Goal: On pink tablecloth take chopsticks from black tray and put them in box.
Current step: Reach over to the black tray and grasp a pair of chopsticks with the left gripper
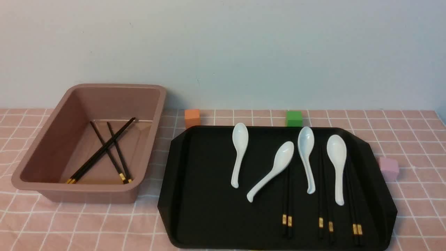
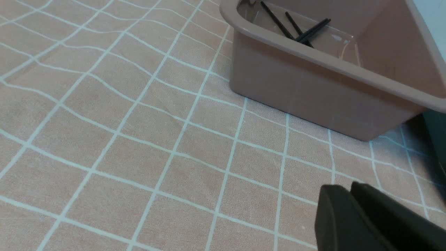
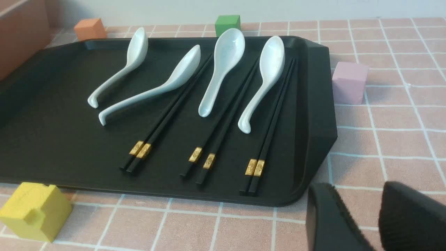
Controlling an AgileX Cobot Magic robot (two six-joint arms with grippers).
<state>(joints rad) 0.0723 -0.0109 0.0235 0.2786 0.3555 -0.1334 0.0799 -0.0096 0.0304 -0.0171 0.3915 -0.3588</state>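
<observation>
Chopsticks [image 3: 162,122]: three pairs lay on the black tray [image 1: 205,181] beside four white ceramic spoons [image 1: 240,137]. Four loose sticks [image 1: 104,152] lay crossed in the box [image 1: 52,139]. Four cubes stood on the pink tablecloth [image 1: 418,139] around the tray: orange cube [image 1: 192,118], green cube [image 1: 294,118], pink cube [image 1: 389,168], yellow cube [image 3: 35,211]. Left tool [image 2: 350,190] was clenched and empty. Right tool [image 3: 359,190] was parted and empty.

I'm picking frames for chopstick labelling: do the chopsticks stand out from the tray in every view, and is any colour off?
Front view: the chopsticks nearly vanish into the black tray, only gold bands clear. Right wrist view: sheen separates them well. Left wrist view: tablecloth looks peach with bluish lines, a colour cast.
</observation>
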